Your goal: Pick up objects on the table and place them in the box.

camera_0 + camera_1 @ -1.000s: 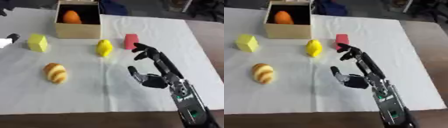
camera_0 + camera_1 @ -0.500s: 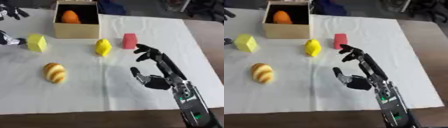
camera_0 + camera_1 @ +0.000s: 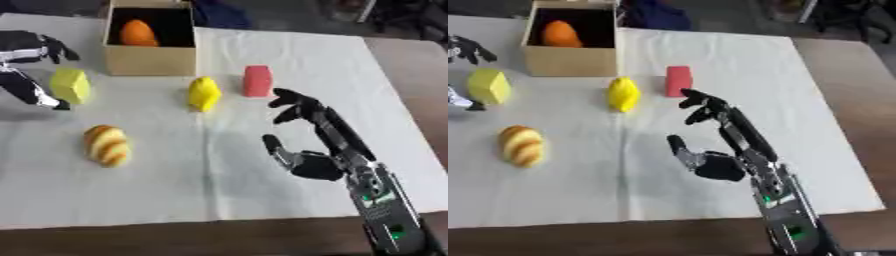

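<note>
The cardboard box (image 3: 150, 61) stands at the far left-centre with an orange object (image 3: 137, 33) inside. On the white cloth lie a yellow block (image 3: 70, 85), a yellow pepper-like piece (image 3: 204, 93), a red block (image 3: 257, 80) and a striped bread roll (image 3: 107, 145). My left hand (image 3: 28, 55) has come in from the left edge and spreads open around the yellow block's left side, one finger above it and the thumb below, apart from it. My right hand (image 3: 317, 141) hovers open at the right-centre, fingers pointing toward the red block, holding nothing.
The white cloth (image 3: 219, 190) covers most of the brown table (image 3: 411, 85), whose bare wood shows on the right and along the near edge. Dark items lie beyond the far edge behind the box.
My left hand has moved in from the left edge to beside the yellow block. My right hand has stayed almost in place, open.
</note>
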Controlling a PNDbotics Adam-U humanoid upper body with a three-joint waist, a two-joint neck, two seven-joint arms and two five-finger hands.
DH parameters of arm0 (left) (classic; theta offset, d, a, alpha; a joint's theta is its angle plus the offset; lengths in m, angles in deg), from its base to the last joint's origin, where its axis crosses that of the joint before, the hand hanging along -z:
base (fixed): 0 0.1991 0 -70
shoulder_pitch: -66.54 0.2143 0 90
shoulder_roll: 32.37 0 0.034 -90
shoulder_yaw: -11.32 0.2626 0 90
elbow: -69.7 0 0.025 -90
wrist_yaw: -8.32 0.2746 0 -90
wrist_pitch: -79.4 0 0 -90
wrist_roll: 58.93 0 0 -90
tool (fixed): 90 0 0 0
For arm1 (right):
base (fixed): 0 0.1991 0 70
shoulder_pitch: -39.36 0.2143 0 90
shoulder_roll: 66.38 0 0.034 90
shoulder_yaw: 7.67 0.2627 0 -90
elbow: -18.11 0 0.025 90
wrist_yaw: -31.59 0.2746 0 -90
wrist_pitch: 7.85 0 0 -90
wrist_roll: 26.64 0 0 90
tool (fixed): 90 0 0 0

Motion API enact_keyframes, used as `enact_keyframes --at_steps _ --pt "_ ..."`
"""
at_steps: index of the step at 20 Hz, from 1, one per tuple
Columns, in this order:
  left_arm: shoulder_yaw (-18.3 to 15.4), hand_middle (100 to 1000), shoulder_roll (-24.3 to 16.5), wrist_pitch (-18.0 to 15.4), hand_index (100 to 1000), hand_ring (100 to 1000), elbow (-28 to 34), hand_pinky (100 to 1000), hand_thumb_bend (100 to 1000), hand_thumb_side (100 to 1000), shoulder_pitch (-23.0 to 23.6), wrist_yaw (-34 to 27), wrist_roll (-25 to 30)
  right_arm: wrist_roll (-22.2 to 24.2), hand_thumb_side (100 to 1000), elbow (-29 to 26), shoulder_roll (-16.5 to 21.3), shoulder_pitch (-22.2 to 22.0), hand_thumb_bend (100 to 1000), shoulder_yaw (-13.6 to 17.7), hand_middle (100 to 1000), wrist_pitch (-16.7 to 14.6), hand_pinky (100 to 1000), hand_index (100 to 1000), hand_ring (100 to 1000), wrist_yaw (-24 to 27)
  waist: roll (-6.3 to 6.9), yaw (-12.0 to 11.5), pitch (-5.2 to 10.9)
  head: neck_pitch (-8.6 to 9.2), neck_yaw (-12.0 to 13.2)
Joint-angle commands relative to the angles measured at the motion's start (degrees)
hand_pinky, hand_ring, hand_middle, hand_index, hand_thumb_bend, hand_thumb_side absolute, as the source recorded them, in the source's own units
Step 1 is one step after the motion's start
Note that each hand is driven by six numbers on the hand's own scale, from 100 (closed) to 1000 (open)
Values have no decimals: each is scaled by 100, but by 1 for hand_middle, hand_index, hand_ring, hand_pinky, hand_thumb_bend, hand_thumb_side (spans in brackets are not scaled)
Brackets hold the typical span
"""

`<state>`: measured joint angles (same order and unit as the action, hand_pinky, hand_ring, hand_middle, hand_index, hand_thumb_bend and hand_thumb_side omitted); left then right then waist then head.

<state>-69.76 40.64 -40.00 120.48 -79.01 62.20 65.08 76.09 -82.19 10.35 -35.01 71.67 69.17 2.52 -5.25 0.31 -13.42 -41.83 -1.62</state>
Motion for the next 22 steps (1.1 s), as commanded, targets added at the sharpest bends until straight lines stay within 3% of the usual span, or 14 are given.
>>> enact_keyframes --at_steps 1,3,10,17,22 --pt "-91 829 -52 -64 936 788 0 825 567 318 -153 149 -63 27 448 -60 6 57 247 -1 763 -20 714 945 659 55 45 8 169 -26 6" --pt "-120 828 -37 15 936 785 -14 822 557 264 -154 218 -290 26 451 -58 5 56 244 1 763 -19 714 945 659 55 44 14 167 -23 3" --pt "-132 749 27 164 854 745 -138 803 488 275 -86 544 -828 19 452 -59 -9 53 241 9 763 -18 714 945 658 54 45 40 156 -4 -9" --pt "-144 566 10 176 698 615 -150 743 368 264 -60 683 -1012 8 454 -55 -15 46 234 18 763 -14 714 945 658 50 49 51 150 0 -19" --pt "-166 494 -72 194 627 549 -15 702 312 242 -83 661 -1320 2 456 -51 -15 43 230 22 763 -11 714 945 657 46 58 53 154 8 -31"
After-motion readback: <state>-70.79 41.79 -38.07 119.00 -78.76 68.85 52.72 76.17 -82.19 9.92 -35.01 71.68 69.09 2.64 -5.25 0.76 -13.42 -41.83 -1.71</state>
